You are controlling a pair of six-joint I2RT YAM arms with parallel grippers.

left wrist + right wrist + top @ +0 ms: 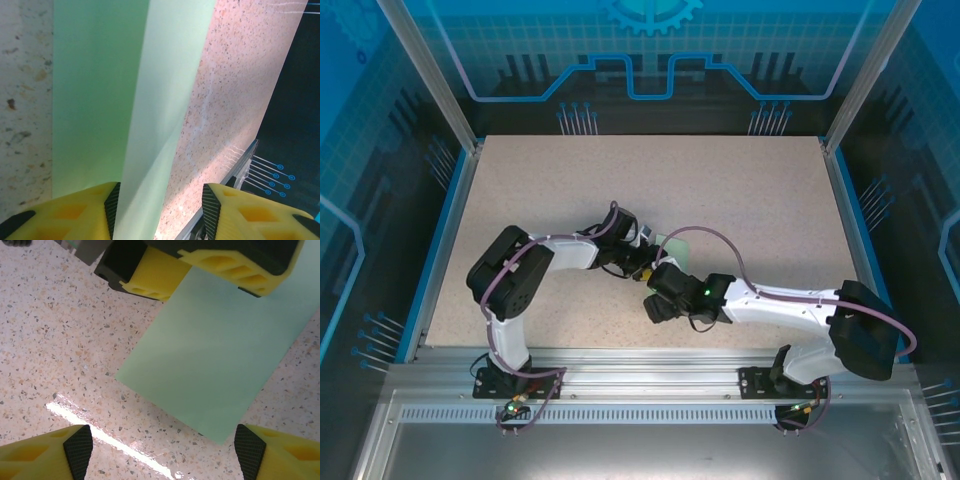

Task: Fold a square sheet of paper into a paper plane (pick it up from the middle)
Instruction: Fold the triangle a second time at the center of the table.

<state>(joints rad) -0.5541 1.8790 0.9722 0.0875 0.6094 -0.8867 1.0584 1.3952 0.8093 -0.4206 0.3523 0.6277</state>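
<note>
Both arms crowd mid-table [740,190] over the folded mint-green sheet of paper [672,245], left gripper [159,202] partly open with a fold running between its fingers, unclamped, and right gripper [162,447] spread wide, empty, paper at its 1 o'clock.

You're looking at one sheet of mint-green paper [215,355] on one speckled tabletop [740,190]. Two arms: left arm [520,275], right arm [790,305]. Two hands: left hand [157,200], right hand [162,445]. Each has two yellow fingers [40,450], four altogether.
</note>
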